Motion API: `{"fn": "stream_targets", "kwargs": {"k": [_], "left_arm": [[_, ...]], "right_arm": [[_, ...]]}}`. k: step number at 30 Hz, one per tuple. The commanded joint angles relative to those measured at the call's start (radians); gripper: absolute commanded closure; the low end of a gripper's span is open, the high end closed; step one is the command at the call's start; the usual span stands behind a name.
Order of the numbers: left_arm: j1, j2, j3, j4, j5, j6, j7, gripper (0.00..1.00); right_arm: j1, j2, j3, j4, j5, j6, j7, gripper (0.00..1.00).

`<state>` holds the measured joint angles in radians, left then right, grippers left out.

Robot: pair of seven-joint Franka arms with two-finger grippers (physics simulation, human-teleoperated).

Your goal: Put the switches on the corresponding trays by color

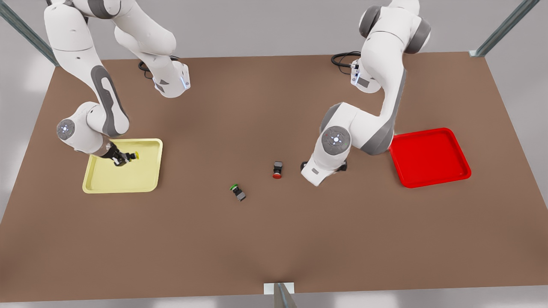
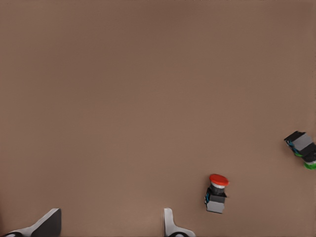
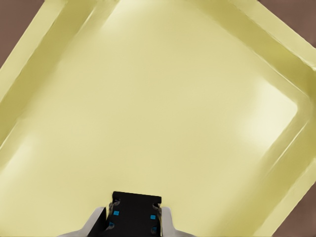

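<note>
Gripping the yellow-capped switch [image 1: 128,156] over the pale yellow tray [image 1: 147,179], the right gripper [image 1: 121,159] hovers; the left gripper [image 2: 111,222], jaws apart, hangs near the red-capped switch [image 1: 277,170]; the green-capped switch [image 1: 238,191] lies beyond, the bright red tray [image 1: 460,169] well apart.

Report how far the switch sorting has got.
Nothing is set down yet. In hand: the right gripper holds the yellow switch over the yellow tray. Left: the red switch lies on the table, the red tray bare; the open left gripper hangs near it. The green switch has no matching tray.
</note>
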<state>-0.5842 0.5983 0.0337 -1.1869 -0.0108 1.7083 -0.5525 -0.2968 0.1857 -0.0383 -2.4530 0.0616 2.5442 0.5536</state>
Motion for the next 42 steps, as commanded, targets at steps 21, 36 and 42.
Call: {"fn": "stream_targets", "kwargs": {"k": [21, 36, 42], "left_arm": [[-0.221, 0.169, -0.001, -0.129, -0.092, 0.31, -0.083, 0.0], [-0.278, 0.198, 0.005, -0.227, -0.069, 0.389, -0.113, 0.0], [-0.258, 0.196, 0.005, -0.267, -0.074, 0.43, -0.103, 0.0]], "right_arm": [[0.021, 0.001, 0.245, 0.586, 0.0, -0.611, -0.151, 0.0], [0.156, -0.071, 0.322, 0.879, -0.215, -0.912, -0.294, 0.0], [0.157, -0.066, 0.322, 0.878, -0.212, -0.904, -0.267, 0.0]]}}
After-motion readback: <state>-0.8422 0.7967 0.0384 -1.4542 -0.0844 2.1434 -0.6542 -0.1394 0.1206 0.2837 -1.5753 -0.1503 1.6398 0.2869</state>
